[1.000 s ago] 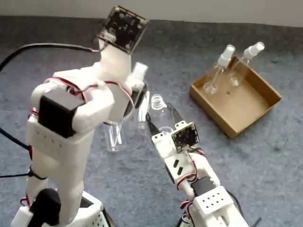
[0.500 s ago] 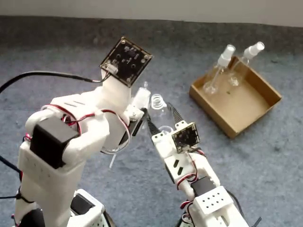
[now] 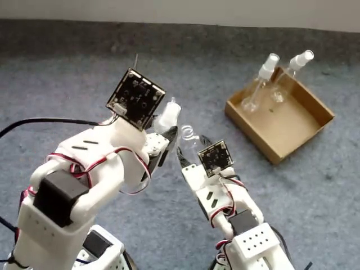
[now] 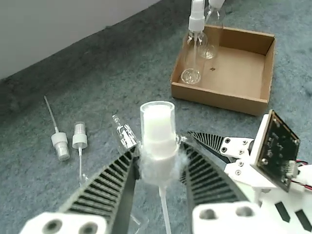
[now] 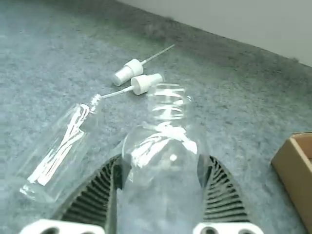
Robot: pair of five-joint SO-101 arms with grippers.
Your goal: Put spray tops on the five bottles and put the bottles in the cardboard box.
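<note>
Spray top (image 4: 157, 127) clamped in left gripper (image 4: 159, 149), clear bottle (image 5: 165, 139) clamped in right gripper (image 5: 161, 166)

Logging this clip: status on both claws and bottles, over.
Right claw shut on bottle. Left claw shut on spray top, close beside its neck. Two capped bottles in cardboard box. Nothing seen between top and neck.

Over the last second the left arm has drawn back and down, lowering the left pincer (image 4: 158, 152) and the white plastic spray top (image 3: 169, 112) clamped in it to just beside the open threaded neck of the clear plastic bottle (image 3: 190, 138). The right pincer (image 5: 161, 165), gripping that bottle, has tipped slightly toward the left arm. In the high view the left arm now covers the second clear bottle (image 5: 58, 146), which lies on the grey carpet (image 3: 292, 214).
</note>
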